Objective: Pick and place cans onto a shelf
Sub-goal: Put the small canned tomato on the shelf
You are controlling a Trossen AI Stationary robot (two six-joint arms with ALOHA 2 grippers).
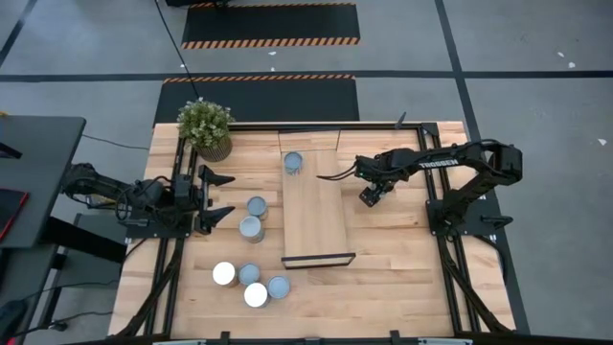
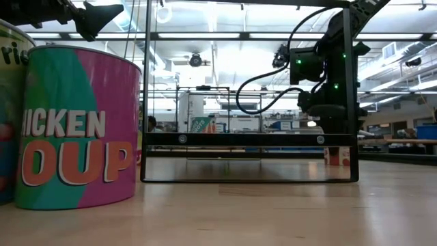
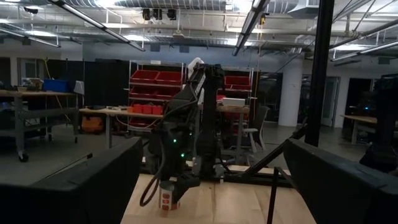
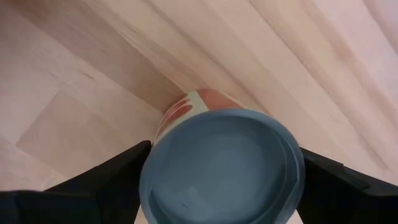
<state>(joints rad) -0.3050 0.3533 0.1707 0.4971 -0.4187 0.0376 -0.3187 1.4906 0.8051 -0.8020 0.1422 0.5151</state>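
My right gripper point(image 1: 370, 198), right of centre in the high view just beside the long pale-wood shelf point(image 1: 316, 216), has its fingers clamped on a round orange-sided can with a bluish-grey lid point(image 4: 221, 168), so I should carry it upright, while my left gripper point(image 1: 218, 195) waits spread wide.
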